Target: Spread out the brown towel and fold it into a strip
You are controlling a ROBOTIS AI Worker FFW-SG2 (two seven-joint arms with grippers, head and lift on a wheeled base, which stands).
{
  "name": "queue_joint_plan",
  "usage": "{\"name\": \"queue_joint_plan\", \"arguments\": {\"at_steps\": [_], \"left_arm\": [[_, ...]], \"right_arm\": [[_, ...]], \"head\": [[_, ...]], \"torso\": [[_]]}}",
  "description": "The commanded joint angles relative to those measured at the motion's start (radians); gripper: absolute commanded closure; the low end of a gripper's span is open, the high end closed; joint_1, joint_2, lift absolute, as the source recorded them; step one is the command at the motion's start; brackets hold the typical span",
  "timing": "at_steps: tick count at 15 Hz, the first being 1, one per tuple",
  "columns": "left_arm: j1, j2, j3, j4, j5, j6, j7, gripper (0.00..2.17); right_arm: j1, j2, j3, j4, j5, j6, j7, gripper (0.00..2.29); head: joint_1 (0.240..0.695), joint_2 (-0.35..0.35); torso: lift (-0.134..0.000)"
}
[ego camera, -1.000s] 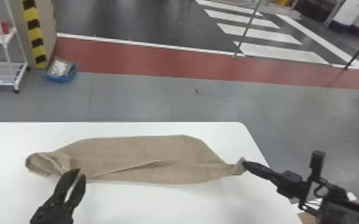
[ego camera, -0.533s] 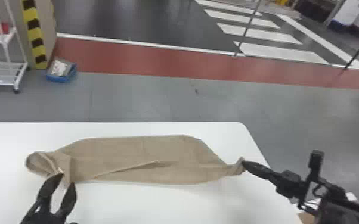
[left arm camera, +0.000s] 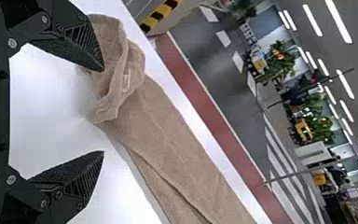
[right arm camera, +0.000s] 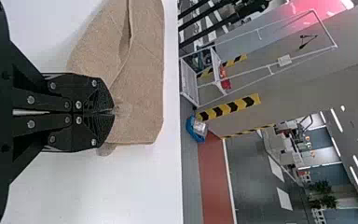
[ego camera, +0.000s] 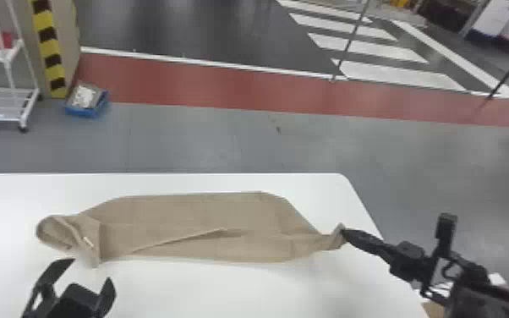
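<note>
No wording can be read. The brown towel bears a small white label near its bunched left end (any print on it is too small to make out). Of wordless signs, yellow-and-black hazard stripes run up the pillar beyond the surface, and white crossing bars mark the dark floor farther off.

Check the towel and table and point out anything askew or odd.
The brown towel curls into a loose loop at its left end, white label showing, while the rest lies flatter with a slanting ridge. Its right end bunches where the right gripper pinches it. Nothing looks spilled.
</note>
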Motion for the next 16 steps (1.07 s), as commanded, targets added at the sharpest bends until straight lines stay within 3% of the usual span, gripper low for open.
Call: {"name": "queue_joint_plan", "arguments": {"at_steps": [1,9,11,16], "left_arm": [[0.001,-0.009,-0.002,-0.017,0.035,0.042,-0.003,0.33],[-0.05,-0.083,-0.032,0.004,0.048,0.073,0.035,0.34],[-0.081,-0.087,-0.06,0.058,0.036,0.07,0.074,0.45],[-0.104,-0.079,-0.059,0.109,0.03,0.07,0.118,0.46]], "right_arm": [[0.0,-0.002,0.001,0.014,0.003,-0.026,-0.005,1.93],[0.003,0.0,0.015,0.022,-0.009,-0.045,-0.005,1.93],[0.005,0.0,0.009,0.022,-0.011,-0.048,-0.004,1.93],[0.015,-0.008,0.004,0.022,-0.028,-0.054,0.002,1.93]], "head": [[0.695,-0.35],[0.695,-0.35],[0.695,-0.35],[0.695,-0.35]], "torso": [[0.0],[0.0],[0.0],[0.0]]}}
